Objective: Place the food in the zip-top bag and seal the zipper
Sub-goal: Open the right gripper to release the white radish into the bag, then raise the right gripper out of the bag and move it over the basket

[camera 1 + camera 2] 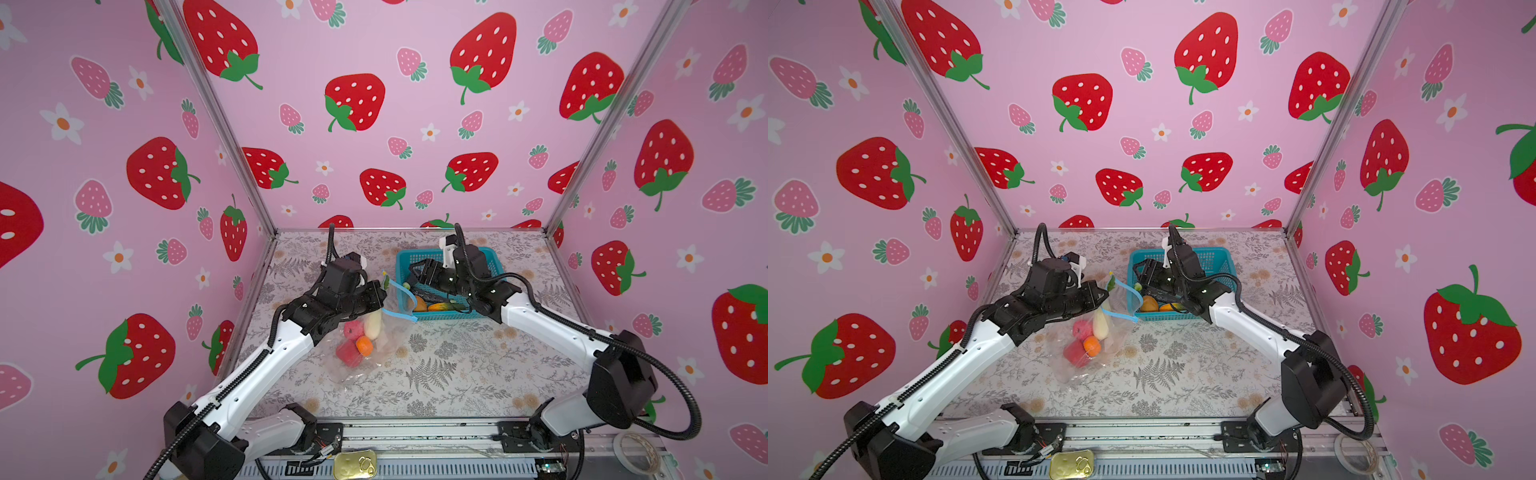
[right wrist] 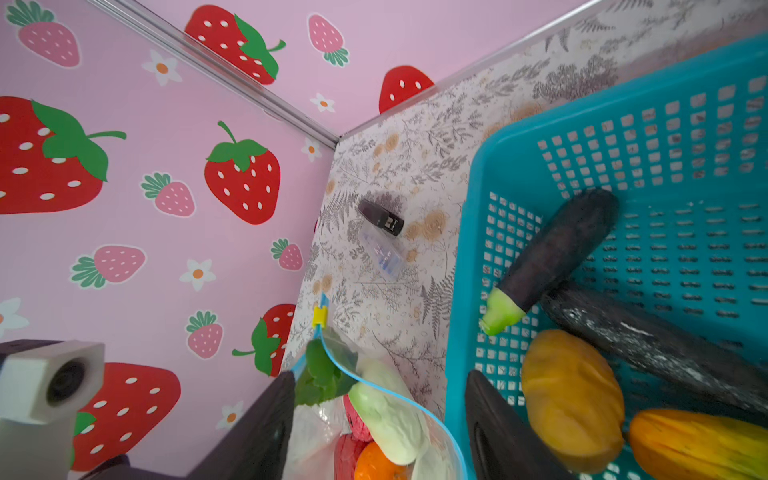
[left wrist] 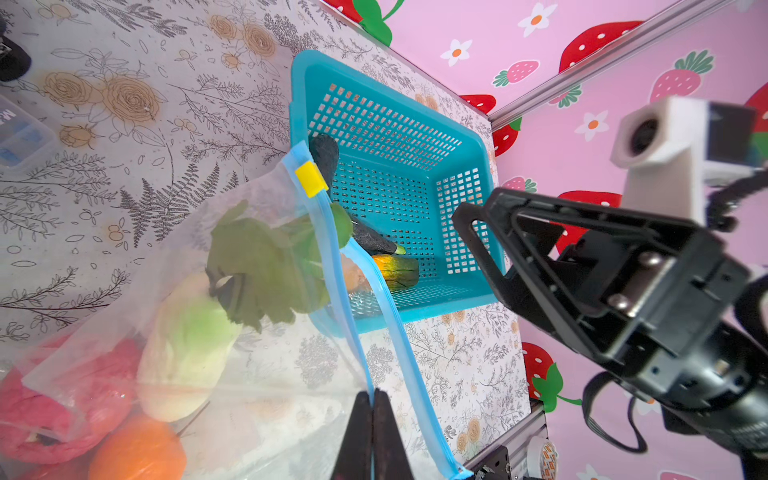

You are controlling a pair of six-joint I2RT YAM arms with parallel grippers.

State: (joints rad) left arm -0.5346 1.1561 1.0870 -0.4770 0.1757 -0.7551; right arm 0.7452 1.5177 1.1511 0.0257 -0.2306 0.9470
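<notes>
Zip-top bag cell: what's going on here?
The left hand is shut on the zipper of the zip-top bag, holding its mouth up and open. A white radish, an orange and red lumps are already inside. The right hand hangs open over the teal basket, where the eggplant and yellow-orange pieces wait. Nothing is sealed.

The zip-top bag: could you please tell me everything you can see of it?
The zip-top bag is crinkly clear plastic, its bottom lying on the table, its mouth lifted toward the basket. The light-blue zipper gapes, yellow slider at one end. The left gripper pinches one lip. Inside: white radish, orange, two red lumps.
</notes>
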